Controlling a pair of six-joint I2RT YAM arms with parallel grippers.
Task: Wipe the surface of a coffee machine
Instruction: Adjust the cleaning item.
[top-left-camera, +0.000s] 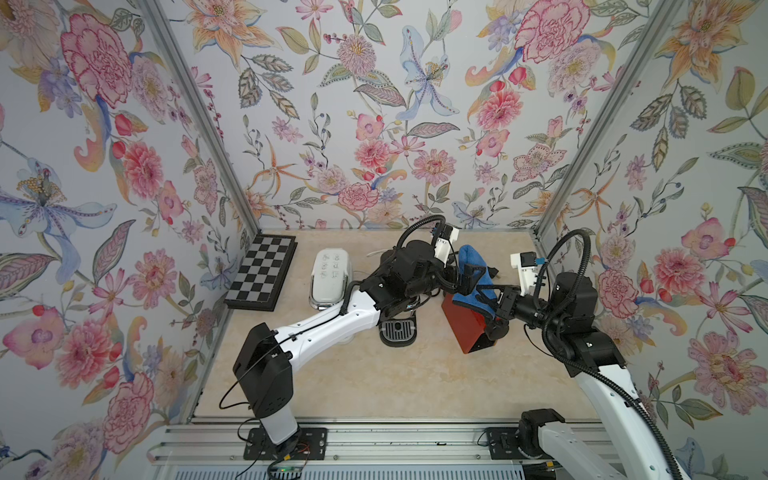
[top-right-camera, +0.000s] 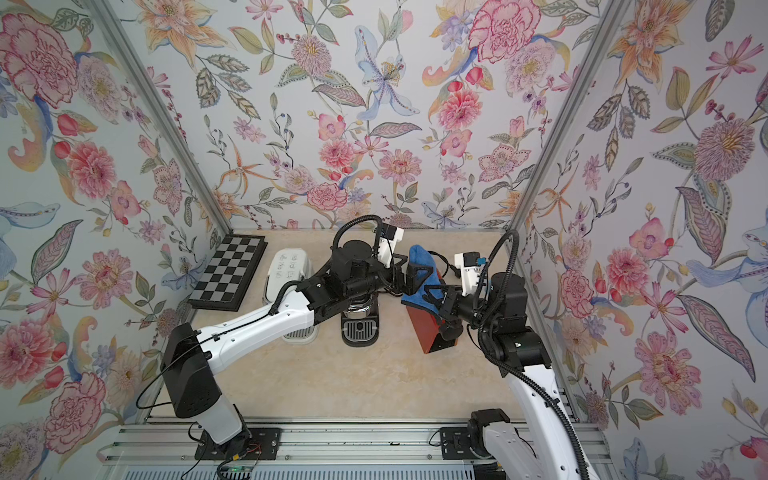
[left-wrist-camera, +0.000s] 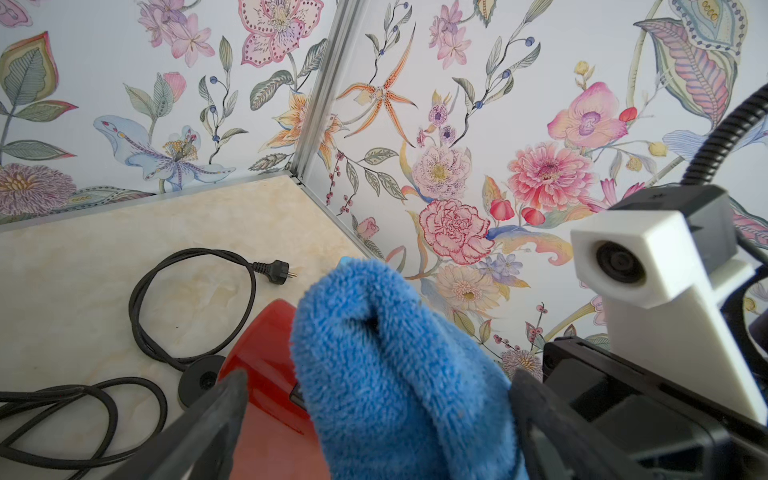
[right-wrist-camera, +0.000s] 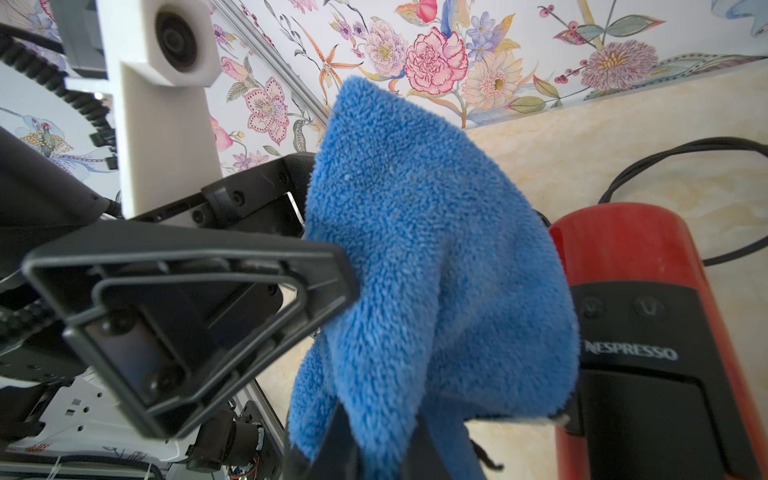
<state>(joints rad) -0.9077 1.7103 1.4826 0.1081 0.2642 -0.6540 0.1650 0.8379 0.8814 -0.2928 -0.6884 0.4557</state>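
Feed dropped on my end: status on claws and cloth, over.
Right claw shut on blue cloth. Left claw open around it. Cloth over red coffee machine, contact unclear. Power cord lies behind machine.

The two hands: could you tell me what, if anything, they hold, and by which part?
The right hand pinches the blue cloth by one bunched end; the open left hand straddles it, gripping nothing.

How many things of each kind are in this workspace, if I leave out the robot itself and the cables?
Countertop machines: 3 (red machine, black machine, white machine)
Cloths: 1 (blue cloth)
Chessboards: 1 (chessboard)
Total: 5
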